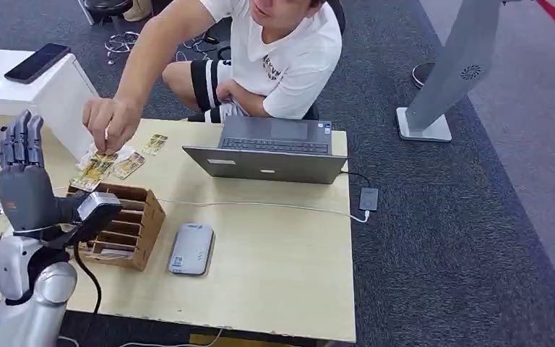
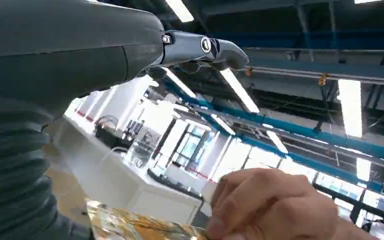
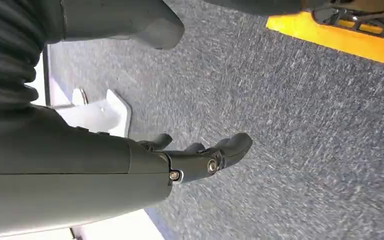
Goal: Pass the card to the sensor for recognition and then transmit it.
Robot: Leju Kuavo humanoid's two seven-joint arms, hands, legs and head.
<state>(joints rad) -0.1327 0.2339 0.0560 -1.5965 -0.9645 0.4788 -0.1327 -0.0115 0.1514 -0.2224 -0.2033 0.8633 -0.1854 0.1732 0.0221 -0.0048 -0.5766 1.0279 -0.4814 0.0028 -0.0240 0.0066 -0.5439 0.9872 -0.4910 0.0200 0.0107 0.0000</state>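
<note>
Several gold cards [image 1: 95, 170] lie on the wooden table's [image 1: 282, 275] far left part. A person's hand [image 1: 111, 121] holds another up above the table. The same hand [image 2: 275, 205] and a gold card [image 2: 130, 227] appear in the left wrist view. My left hand [image 1: 23, 181] is raised at the table's left edge, fingers straight up and apart, holding nothing, a short way from the cards. The grey sensor pad [image 1: 191, 249] lies flat near the table's middle. My right hand [image 3: 200, 160] hangs over grey carpet with its fingers loosely extended and nothing in them.
A wooden slotted card box [image 1: 127, 225] stands between my left hand and the sensor. An open grey laptop [image 1: 274, 148] sits at the table's far side, with its cable and adapter [image 1: 368, 198] off the right edge. A seated person is behind the table. A white side table [image 1: 50, 90] carries a phone [image 1: 37, 62].
</note>
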